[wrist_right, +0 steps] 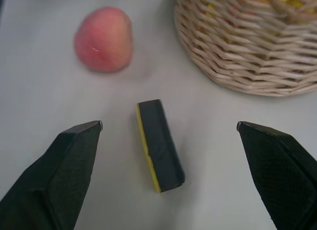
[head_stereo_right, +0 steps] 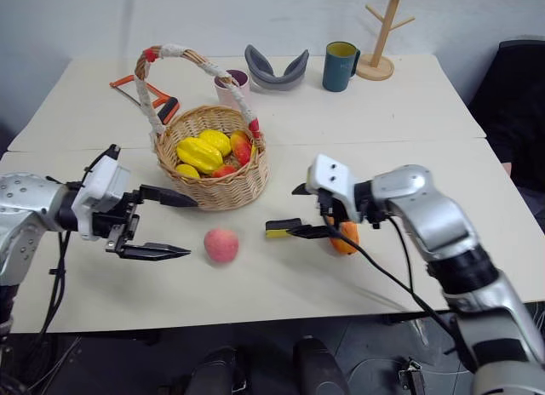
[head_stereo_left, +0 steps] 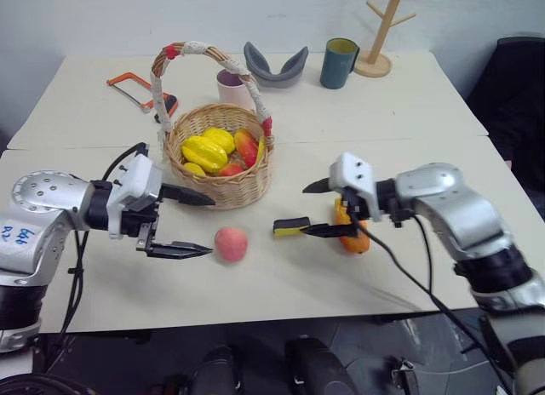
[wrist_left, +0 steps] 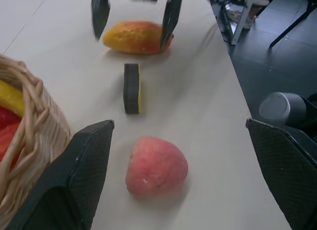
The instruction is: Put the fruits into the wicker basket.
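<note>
Flanking round fuzzy peach (head_stereo_left: pixel 231 243), oval mango (wrist_left: pixel 136 37), woven wicker basket (head_stereo_left: pixel 223 189): both grippers' fingers apart.

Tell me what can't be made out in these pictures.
- Oval orange-yellow mango: partly hidden behind the right tool in both eye views.
- Round tan wicker basket: cut off by the edge in both wrist views.
- Pink cup: partly hidden behind the basket's cloth-wrapped handle.

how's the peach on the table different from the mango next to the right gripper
The peach is round and pink-red all over; the mango is a longer oval, orange-yellow with a red blush. The peach lies in front of the open left gripper; the mango lies by the open right gripper, past the sponge block. Both rest on the table outside the wicker basket, ungripped.
</note>
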Controlling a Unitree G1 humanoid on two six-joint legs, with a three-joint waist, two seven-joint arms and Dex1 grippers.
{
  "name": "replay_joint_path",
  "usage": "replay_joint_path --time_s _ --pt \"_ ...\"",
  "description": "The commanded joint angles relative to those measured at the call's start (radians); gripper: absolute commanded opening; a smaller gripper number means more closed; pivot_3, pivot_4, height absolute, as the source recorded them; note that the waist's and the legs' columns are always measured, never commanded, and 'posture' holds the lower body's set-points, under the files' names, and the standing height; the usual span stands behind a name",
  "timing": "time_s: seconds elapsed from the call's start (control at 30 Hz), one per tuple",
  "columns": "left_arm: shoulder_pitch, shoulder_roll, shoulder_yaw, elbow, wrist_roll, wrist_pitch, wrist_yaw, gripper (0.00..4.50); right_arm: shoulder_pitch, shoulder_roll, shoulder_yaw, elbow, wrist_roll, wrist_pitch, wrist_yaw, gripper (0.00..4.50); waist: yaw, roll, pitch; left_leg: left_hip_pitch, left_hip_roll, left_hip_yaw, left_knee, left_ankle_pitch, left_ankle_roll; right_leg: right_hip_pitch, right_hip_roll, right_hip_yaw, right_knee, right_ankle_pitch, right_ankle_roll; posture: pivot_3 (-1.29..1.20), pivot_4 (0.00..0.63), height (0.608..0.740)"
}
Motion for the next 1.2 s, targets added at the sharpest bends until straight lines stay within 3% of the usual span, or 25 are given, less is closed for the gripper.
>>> replay_joint_path --time_s 0.03,0.2,0.3,0.53,0.63,0.8,0.97,1.1,1.2 --pt "-0.028 -0.018 -0.001 -0.036 -0.016 0.008 0.024 4.49 -0.024 0.038 0.047 0.1 -0.091 -0.102 0.012 4.5 0.0 0.0 0.0 0.0 0.0 0.0 0.001 0.0 0.0 0.0 0.0 0.0 0.001 0.0 0.0 0.0 0.15 0.74" --pt "-0.02 -0.042 -0.013 -0.041 0.001 0.002 0.053 4.49 -0.022 0.108 0.061 0.171 -0.13 -0.14 0.019 4.5 0.001 0.0 0.0 0.0 0.0 0.0 0.004 0.001 0.001 0.001 0.0 0.0 0.005 0.0 0.0 0.0 0.15 0.74" --pt "-0.024 -0.052 -0.013 -0.047 -0.003 0.008 0.071 4.5 -0.013 0.133 0.059 0.193 -0.155 -0.153 0.008 3.9 -0.001 0.0 0.0 0.001 0.0 -0.001 0.004 0.001 0.0 0.0 0.001 0.0 0.006 0.0 0.0 0.0 0.15 0.74" --pt "-0.056 -0.071 -0.037 -0.036 0.006 0.003 0.074 4.5 0.01 0.133 -0.001 0.13 -0.135 -0.147 0.01 1.58 0.001 0.0 0.0 0.001 0.0 -0.001 0.005 0.001 0.0 0.0 0.0 0.0 0.007 0.0 0.0 0.0 0.15 0.74" --pt "-0.081 -0.083 -0.053 -0.024 0.01 0.002 0.072 4.5 0.036 0.092 -0.093 0.015 -0.084 -0.082 -0.009 0.66 0.003 0.0 0.0 0.001 0.0 -0.001 0.005 0.001 0.0 0.0 0.0 0.0 0.007 0.0 0.0 0.0 0.15 0.74" --pt "-0.106 -0.118 -0.064 -0.011 0.002 0.009 0.075 4.5 0.124 0.004 -0.417 -0.152 0.071 0.144 -0.131 0.63 0.022 0.0 0.0 0.0 0.0 -0.001 0.006 0.001 0.0 0.001 0.0 -0.001 0.007 0.0 0.0 0.0 0.15 0.74" --pt "-0.095 -0.143 -0.085 -0.001 0.033 -0.026 0.079 4.5 0.343 -0.16 -0.704 -0.225 0.078 0.24 -0.208 0.63 0.037 0.0 0.0 0.001 0.0 -0.002 0.005 0.001 0.001 0.003 0.0 -0.001 0.004 0.0 0.0 0.0 0.15 0.74" --pt "-0.085 -0.157 -0.107 0.017 0.062 -0.065 0.069 4.5 0.533 -0.191 -0.828 -0.281 0.075 0.269 -0.26 0.63 0.039 0.0 0.0 0.001 0.0 -0.001 0.004 0.001 0.0 0.003 0.001 0.0 0.002 0.0 0.0 0.0 0.15 0.74" --pt "-0.096 -0.169 -0.127 0.04 0.083 -0.087 0.057 4.5 0.619 -0.17 -0.848 -0.303 0.088 0.296 -0.3 0.63 0.026 0.0 0.0 0.003 0.0 0.0 0.003 0.002 -0.001 0.004 0.002 0.001 0.002 0.0 0.0 0.0 0.15 0.74"
